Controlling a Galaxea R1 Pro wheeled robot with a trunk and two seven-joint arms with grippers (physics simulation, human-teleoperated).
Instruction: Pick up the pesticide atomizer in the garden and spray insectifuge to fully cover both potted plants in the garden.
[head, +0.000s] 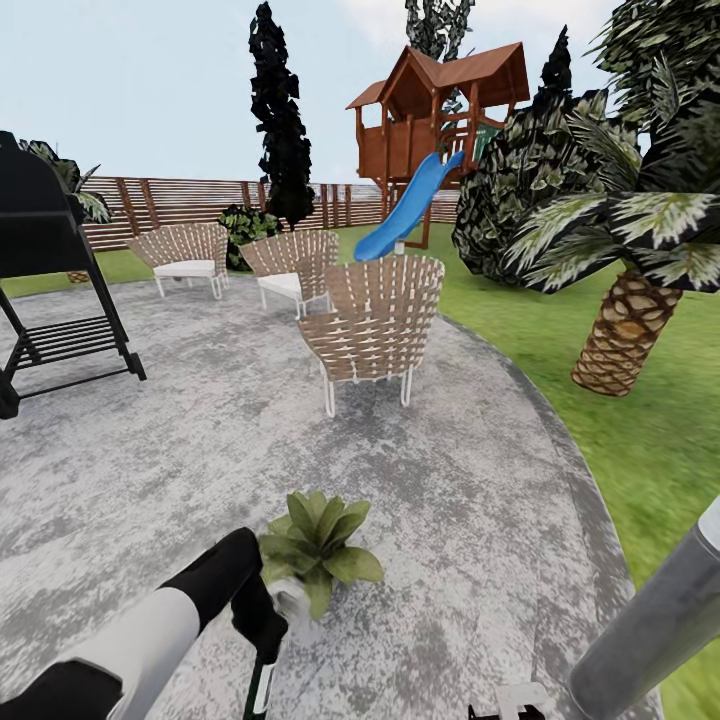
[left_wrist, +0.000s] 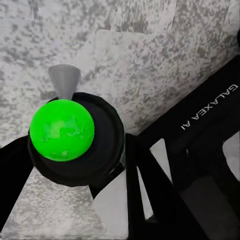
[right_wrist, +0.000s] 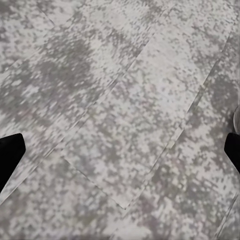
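Observation:
One potted plant (head: 316, 545), a low green rosette, sits on the grey paved patch (head: 450, 500) of the garden, just ahead of me. My left gripper (head: 262, 622) is right beside it, shut on the pesticide atomizer (head: 259, 690), whose dark bottle hangs below and whose pale head is next to the leaves. In the left wrist view the atomizer (left_wrist: 62, 130) is seen end-on as a green disc in a dark body with a grey nozzle, between black fingers (left_wrist: 145, 190). My right gripper (right_wrist: 120, 150) is open over bare paving. The second potted plant is out of view.
A grey bollard lamp post (head: 660, 620) stands close at the right. Three wicker chairs (head: 375, 325) stand ahead, a black grill (head: 50, 260) at the left, a palm (head: 630, 330) on the lawn to the right, and a playhouse with a blue slide (head: 415, 205) by the fence.

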